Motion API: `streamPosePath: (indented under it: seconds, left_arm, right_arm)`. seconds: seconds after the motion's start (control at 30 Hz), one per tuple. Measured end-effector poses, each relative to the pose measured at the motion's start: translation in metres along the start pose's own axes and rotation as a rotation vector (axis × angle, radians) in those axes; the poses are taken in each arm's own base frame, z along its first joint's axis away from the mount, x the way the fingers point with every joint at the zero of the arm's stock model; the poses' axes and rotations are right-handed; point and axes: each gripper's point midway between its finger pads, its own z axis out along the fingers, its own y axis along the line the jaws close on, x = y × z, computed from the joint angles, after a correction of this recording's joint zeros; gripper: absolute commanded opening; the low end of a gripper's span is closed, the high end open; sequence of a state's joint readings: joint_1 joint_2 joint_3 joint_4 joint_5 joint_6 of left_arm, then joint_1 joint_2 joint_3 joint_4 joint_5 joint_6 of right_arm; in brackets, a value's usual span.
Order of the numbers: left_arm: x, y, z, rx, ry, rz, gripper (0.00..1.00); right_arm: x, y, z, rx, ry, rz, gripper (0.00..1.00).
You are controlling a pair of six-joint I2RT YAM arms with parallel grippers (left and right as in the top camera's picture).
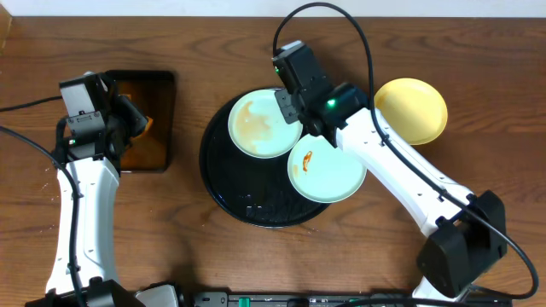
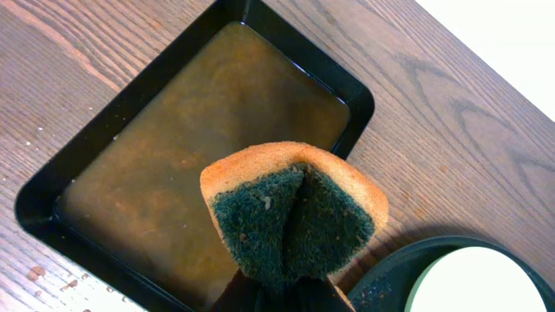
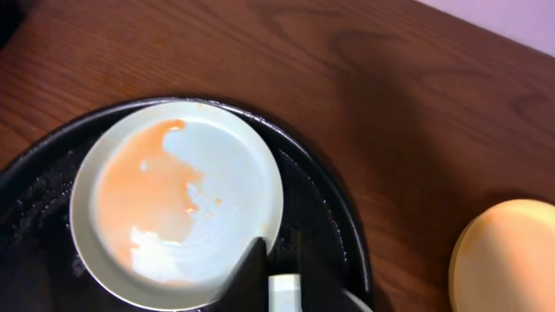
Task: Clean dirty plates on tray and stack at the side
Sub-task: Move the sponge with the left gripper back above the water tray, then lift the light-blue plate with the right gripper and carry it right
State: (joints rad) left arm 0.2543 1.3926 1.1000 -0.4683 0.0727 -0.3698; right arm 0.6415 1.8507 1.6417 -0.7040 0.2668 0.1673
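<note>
The round black tray (image 1: pixel 247 200) holds two mint plates. One mint plate (image 1: pixel 256 128) has a wide orange-brown smear; it also shows in the right wrist view (image 3: pixel 173 208). The other mint plate (image 1: pixel 328 175) has one small orange spot. The yellow plate (image 1: pixel 411 109) lies on the table to the right of the tray, and its edge shows in the right wrist view (image 3: pixel 512 256). My right gripper (image 1: pixel 296 107) (image 3: pixel 279 260) is above the right rim of the smeared plate. My left gripper (image 1: pixel 128 119) (image 2: pixel 282 290) is shut on a folded green-and-tan sponge (image 2: pixel 295 217).
A rectangular black tray (image 1: pixel 166 85) (image 2: pixel 35 199) of brown liquid sits at the left, under the sponge. The round tray's rim (image 2: pixel 390 277) and the smeared plate (image 2: pixel 477 282) show at the lower right of the left wrist view. Water drops lie beside the rectangular tray.
</note>
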Motion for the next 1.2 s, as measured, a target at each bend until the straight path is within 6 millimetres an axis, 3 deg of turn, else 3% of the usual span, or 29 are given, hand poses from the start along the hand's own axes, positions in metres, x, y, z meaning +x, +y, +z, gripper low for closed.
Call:
streamPosePath:
  seconds: [0.1,0.27,0.4,0.63,0.77,0.83,0.9,0.97,1.2]
  left_arm:
    - [0.0,0.0,0.0,-0.001,0.0,0.0,0.07]
    - [0.001,0.0,0.0,-0.002,0.002,0.0,0.08]
    - [0.001,0.001,0.0,-0.003,0.005,0.0,0.08]
    - [0.002,0.001,0.0,-0.003,0.006,0.0,0.08]
    - [0.002,0.001,0.0,-0.003,0.006,0.0,0.08]
    - [0.002,0.001,0.0,-0.003,0.006,0.0,0.07]
    - [0.002,0.001,0.0,-0.003,0.006,0.0,0.08]
    - [0.002,0.001,0.0,-0.003,0.006,0.0,0.08]
    - [0.006,0.003,0.0,-0.011,0.023,0.0,0.08]
  right_arm:
    - [0.013,0.001,0.014,-0.032,0.061,0.079,0.47]
    - [0.064,-0.007,0.068,-0.147,0.318,0.224,0.49]
    - [0.095,-0.016,0.108,-0.181,0.426,0.305,0.52]
    - [0.087,0.005,0.126,-0.236,0.381,0.31,0.49]
    - [0.1,0.016,0.137,-0.226,0.414,0.313,0.5]
    - [0.104,0.019,0.14,-0.218,0.424,0.314,0.42]
    - [0.104,0.02,0.14,-0.212,0.423,0.319,0.18]
    - [0.107,0.024,0.142,-0.196,0.425,0.308,0.01]
    - [0.103,0.036,0.135,-0.171,0.443,0.276,0.01]
